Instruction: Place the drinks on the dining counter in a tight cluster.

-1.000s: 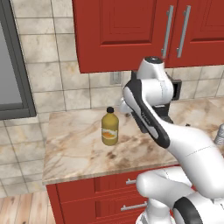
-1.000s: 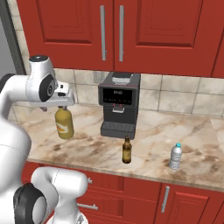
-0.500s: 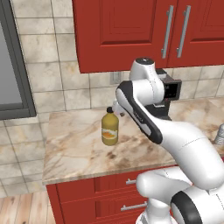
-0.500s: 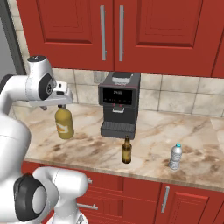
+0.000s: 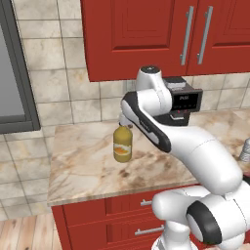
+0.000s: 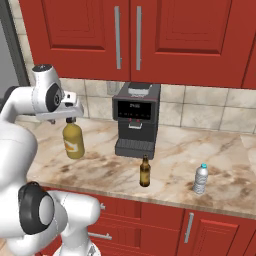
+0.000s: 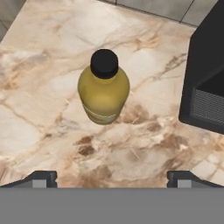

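Upright, juice bottle (image 7: 103, 87) points its cap up.

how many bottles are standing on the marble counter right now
3: the yellow juice bottle at left under the tool, the brown bottle in front of the coffee machine, the water bottle at right.

Bright, even light all round, no glare anywhere. Everything stays sharp, edge to edge, with no blur or bending. Below the jaws, the juice bottle (image 7: 103, 89) throws barely a faint shadow on the table (image 7: 52, 131).
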